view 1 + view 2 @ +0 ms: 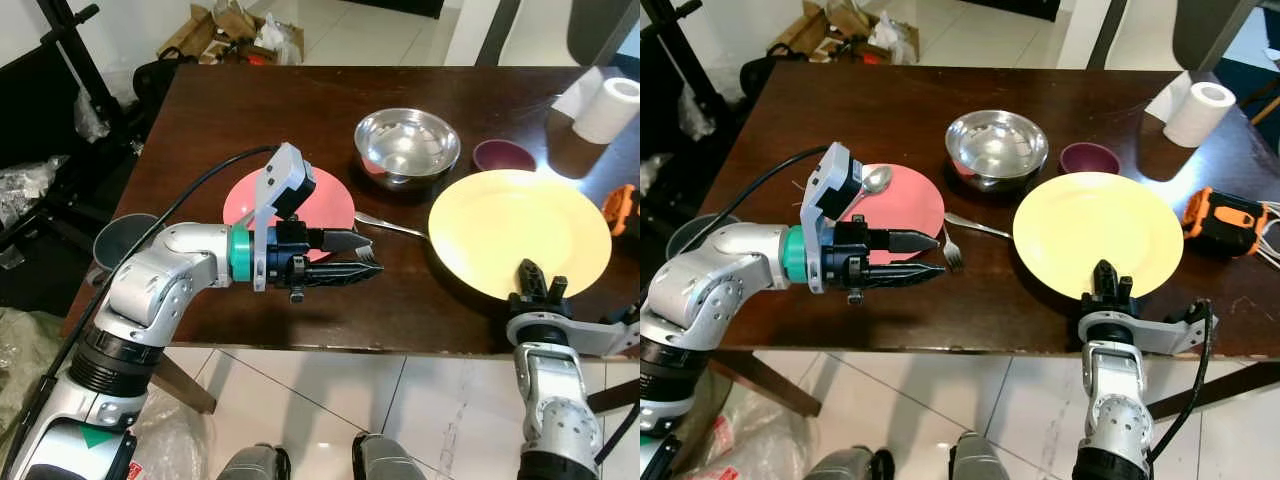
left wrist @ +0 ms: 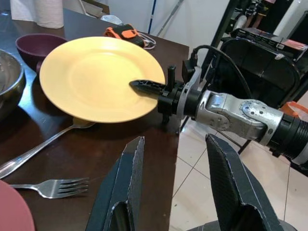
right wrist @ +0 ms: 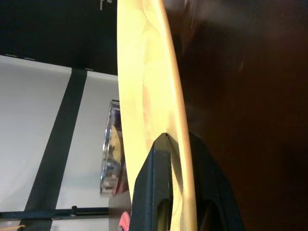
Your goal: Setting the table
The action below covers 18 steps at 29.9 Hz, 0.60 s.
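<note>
A large yellow plate lies on the dark wooden table at the near right, its front rim just short of the table's edge. My right gripper is shut on that near rim; in the right wrist view the plate's rim runs between the black fingers. My left gripper hovers open above the table by the pink plate, holding nothing. A fork lies just past its tips, with a long spoon beyond it. A second spoon rests on the pink plate.
A steel bowl and a small maroon mug stand behind the plates. A paper roll is at the far right and an orange device at the right edge. A chair stands behind the table at the far right.
</note>
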Tool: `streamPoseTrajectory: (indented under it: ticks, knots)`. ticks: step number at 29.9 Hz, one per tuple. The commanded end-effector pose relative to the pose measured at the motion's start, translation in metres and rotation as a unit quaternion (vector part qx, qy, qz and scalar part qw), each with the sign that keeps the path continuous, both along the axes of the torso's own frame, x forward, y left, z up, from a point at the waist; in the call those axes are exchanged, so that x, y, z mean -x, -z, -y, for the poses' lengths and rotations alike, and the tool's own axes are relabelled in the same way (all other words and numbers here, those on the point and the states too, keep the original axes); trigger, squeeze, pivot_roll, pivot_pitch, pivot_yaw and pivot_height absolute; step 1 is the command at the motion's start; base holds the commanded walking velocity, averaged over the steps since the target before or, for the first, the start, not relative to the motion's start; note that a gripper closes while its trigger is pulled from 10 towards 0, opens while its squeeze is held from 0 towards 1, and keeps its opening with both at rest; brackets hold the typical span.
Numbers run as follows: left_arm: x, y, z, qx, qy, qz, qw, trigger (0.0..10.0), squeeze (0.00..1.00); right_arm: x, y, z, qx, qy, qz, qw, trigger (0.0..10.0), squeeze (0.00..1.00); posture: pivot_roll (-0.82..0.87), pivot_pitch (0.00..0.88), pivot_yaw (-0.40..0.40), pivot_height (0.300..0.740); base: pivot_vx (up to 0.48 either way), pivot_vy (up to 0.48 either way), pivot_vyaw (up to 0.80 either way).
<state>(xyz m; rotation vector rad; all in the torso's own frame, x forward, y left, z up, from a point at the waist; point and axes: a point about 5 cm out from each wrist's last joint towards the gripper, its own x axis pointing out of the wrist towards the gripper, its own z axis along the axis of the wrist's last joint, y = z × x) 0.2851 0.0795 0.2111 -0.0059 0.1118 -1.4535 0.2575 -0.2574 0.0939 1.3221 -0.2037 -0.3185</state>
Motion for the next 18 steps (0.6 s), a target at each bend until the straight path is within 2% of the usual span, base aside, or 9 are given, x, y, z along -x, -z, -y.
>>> streamPoseTrajectory:
  ticks: [1,2,12,13,15,16,18]
  knots:
    - [0.001,0.003,0.000,-0.004,0.003,-0.007,1.000,10.0,0.00,0.004,0.003,0.006,0.000,0.014,-0.007,1.000,10.0,0.28,0.05,0.000,0.067,0.740,0.000,0.000,0.00]
    - [0.001,0.003,0.000,-0.004,0.003,-0.007,1.000,10.0,0.00,0.004,0.002,0.007,-0.001,0.016,-0.006,1.000,10.0,1.00,0.04,0.000,0.067,0.740,0.000,0.000,0.00]
    - [0.001,0.003,0.001,-0.005,0.004,-0.008,1.000,10.0,0.00,0.005,-0.005,0.008,-0.007,0.027,0.005,1.000,10.0,1.00,0.04,0.001,0.069,0.740,0.000,0.000,0.00]
    - [0.001,0.003,0.001,-0.005,0.004,-0.009,1.000,10.0,0.00,0.006,-0.007,0.008,-0.009,0.028,0.007,1.000,10.0,0.63,0.04,0.001,0.069,0.740,0.000,0.000,0.00]
    - [0.001,0.003,0.001,-0.005,0.004,-0.009,1.000,10.0,0.00,0.006,-0.007,0.008,-0.009,0.028,0.007,1.000,10.0,0.63,0.04,0.001,0.069,0.740,0.000,0.000,0.00]
    - [0.001,0.003,0.001,-0.005,0.005,-0.009,1.000,10.0,0.00,0.007,-0.010,0.007,-0.010,0.030,0.011,0.999,10.0,0.20,0.04,0.005,0.071,0.740,0.000,0.000,0.00]
    - [0.001,0.003,0.001,-0.005,0.005,-0.009,1.000,10.0,0.00,0.007,-0.010,0.007,-0.010,0.030,0.011,0.999,10.0,0.20,0.04,0.005,0.071,0.740,0.000,0.000,0.00]
